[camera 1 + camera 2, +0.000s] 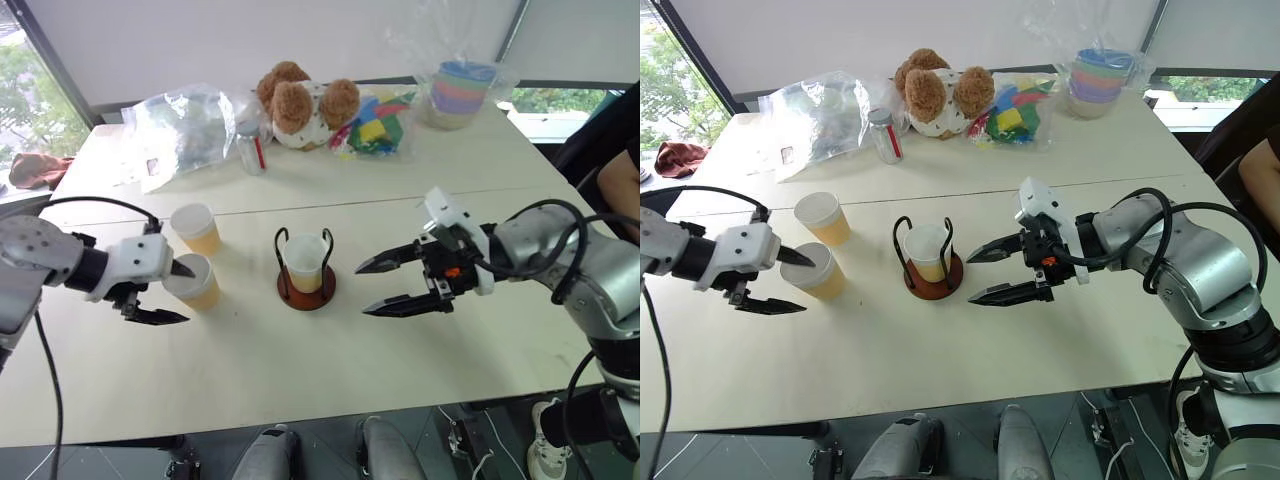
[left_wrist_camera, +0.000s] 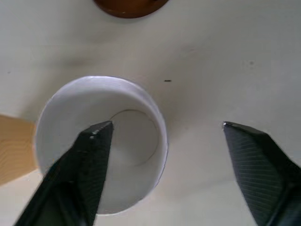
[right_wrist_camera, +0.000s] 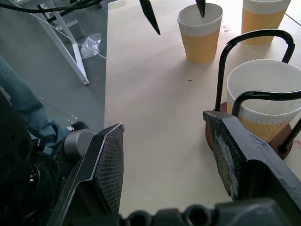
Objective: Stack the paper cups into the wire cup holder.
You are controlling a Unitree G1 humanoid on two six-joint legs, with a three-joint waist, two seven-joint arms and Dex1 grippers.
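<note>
One paper cup (image 1: 305,262) stands inside the wire cup holder (image 1: 308,301), a reddish-brown disc with black wire loops at the table's middle. A second paper cup (image 1: 195,228) stands to the left of the holder. A third paper cup (image 1: 200,288) stands just in front of the second. My left gripper (image 1: 190,294) is open across the third cup's near wall. One of its fingers (image 2: 94,155) hangs over the cup's white inside (image 2: 127,141); the other finger is outside, over bare table. My right gripper (image 1: 361,290) is open and empty, just right of the holder and pointing at it.
Along the table's far side lie a clear plastic bag (image 1: 185,125), a small bottle (image 1: 250,148), a teddy bear (image 1: 300,100), colourful toys (image 1: 375,128) and a bagged stack of pastel bowls (image 1: 460,92). A person's arm (image 1: 620,185) shows at the right edge.
</note>
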